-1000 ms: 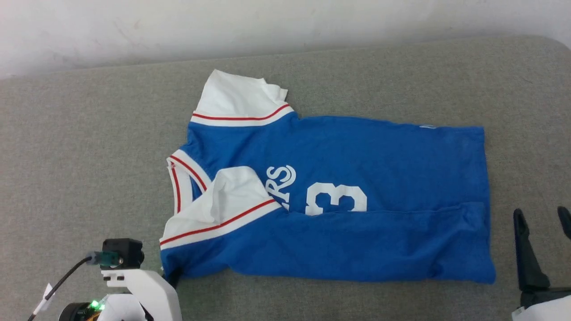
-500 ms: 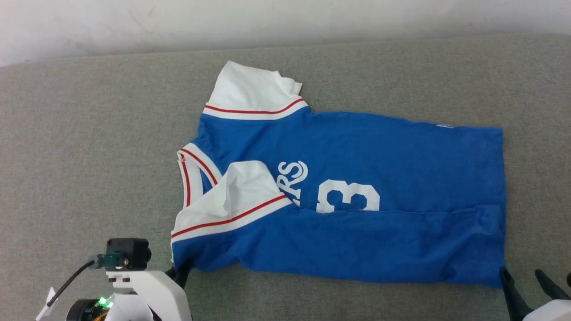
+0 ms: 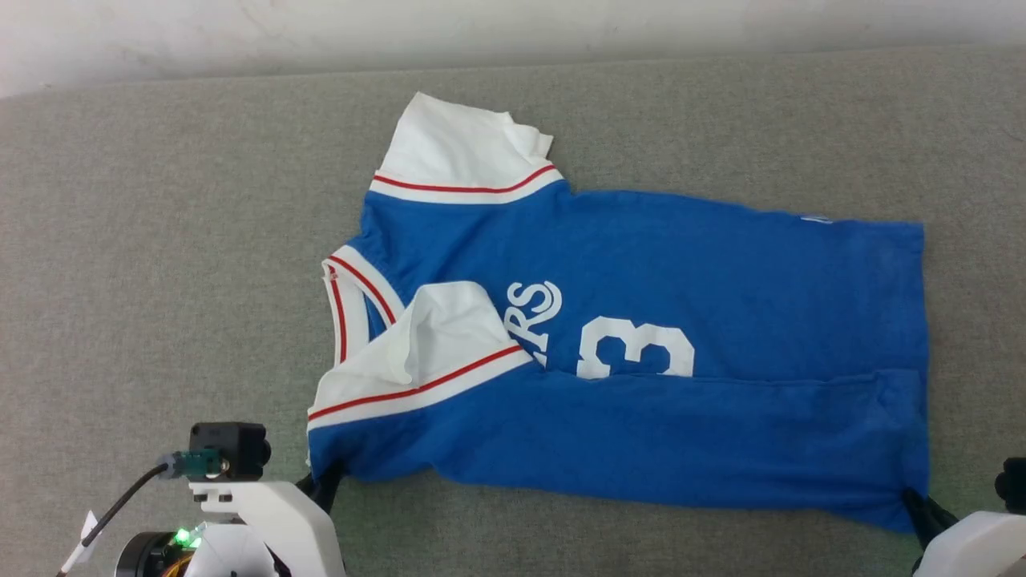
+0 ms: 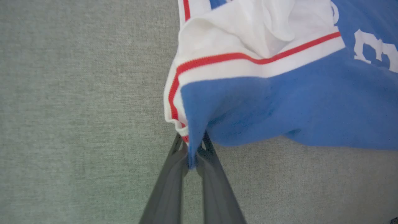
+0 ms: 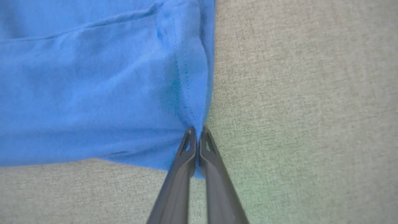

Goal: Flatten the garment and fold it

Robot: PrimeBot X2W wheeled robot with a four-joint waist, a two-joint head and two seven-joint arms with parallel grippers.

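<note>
A: Where is the shirt (image 3: 641,320) found?

B: It is laid on a grey surface (image 3: 160,280), ahead of both grippers. Its long axis is stretched from the left gripper (image 4: 194,149), pinched on the near shoulder corner, across to the right gripper (image 5: 196,137), pressed together on the near hem corner.

A: What is the next fold judged to turn on?

B: Both near corners being carried forward together; neither arm is placed nearer.

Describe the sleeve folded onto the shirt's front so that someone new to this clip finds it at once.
A blue jersey lies sideways on the grey surface, collar toward the head view's left. At its near left end a white sleeve lies folded over the blue front beside the white letters. The other sleeve instead sticks out flat onto the grey at the far edge.
</note>
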